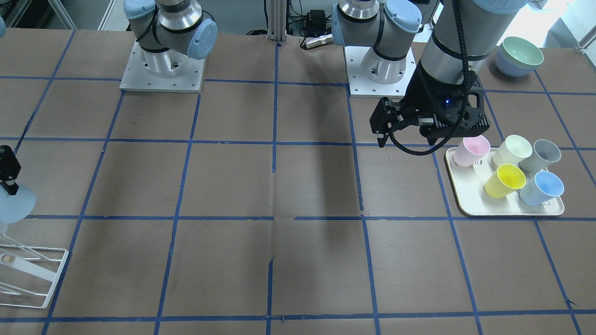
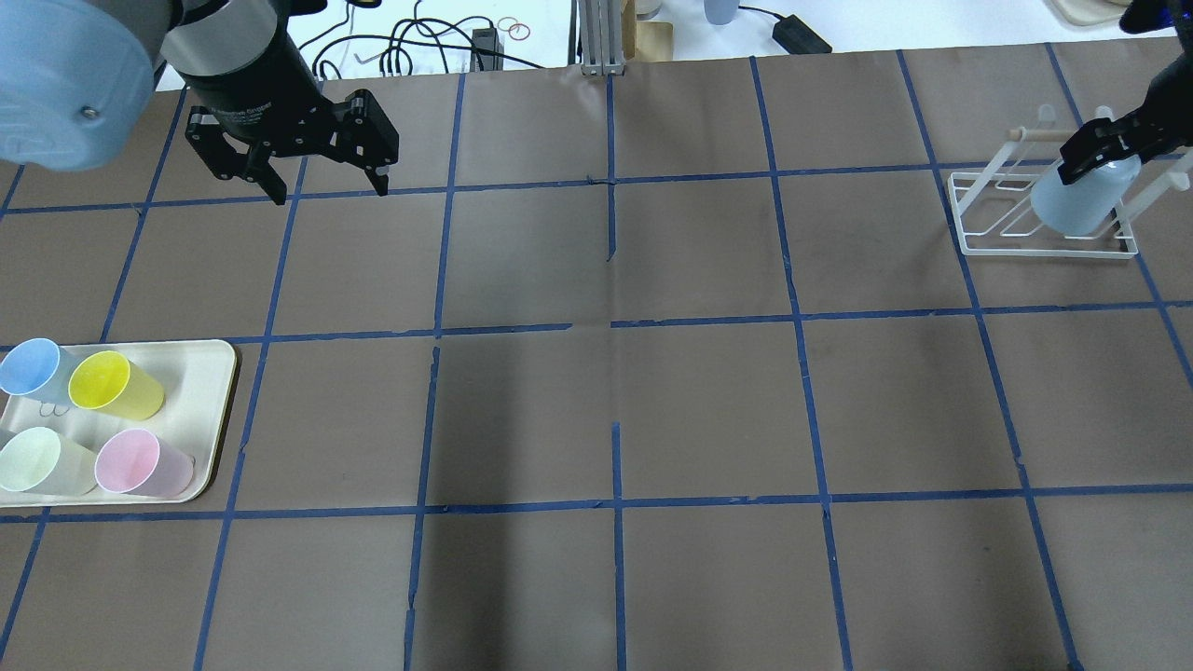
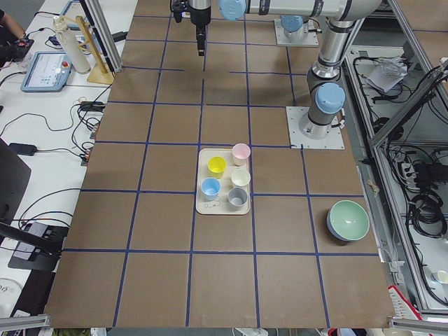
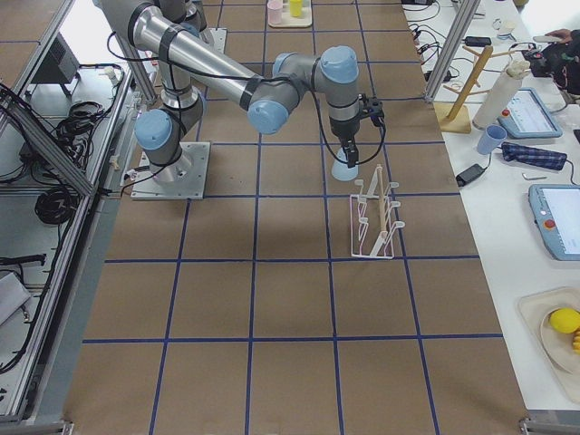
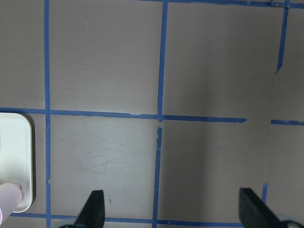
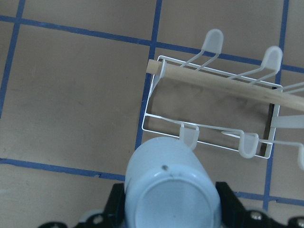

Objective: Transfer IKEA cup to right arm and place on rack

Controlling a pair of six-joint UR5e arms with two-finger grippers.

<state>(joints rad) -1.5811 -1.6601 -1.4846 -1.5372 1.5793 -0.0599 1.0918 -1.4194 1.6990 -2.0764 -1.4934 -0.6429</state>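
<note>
The IKEA cup [image 2: 1081, 200] is pale blue and hangs upside down, base up, over the white wire rack [image 2: 1044, 247] at the far right. My right gripper [image 2: 1104, 144] is shut on it. In the right wrist view the cup [image 6: 173, 190] sits between the black fingers, just short of the rack's near prongs [image 6: 190, 135]. It also shows in the front view [image 1: 14, 202] above the rack [image 1: 32, 279]. My left gripper [image 2: 329, 193] is open and empty, far from the cup, above bare table [image 5: 173, 211].
A cream tray [image 2: 210, 373] at the near left holds several cups, among them another blue cup [image 2: 33, 368] and a yellow one [image 2: 112, 384]. Stacked bowls [image 1: 520, 56] stand beyond the tray. A wooden bar [image 6: 223, 88] runs across the rack's top.
</note>
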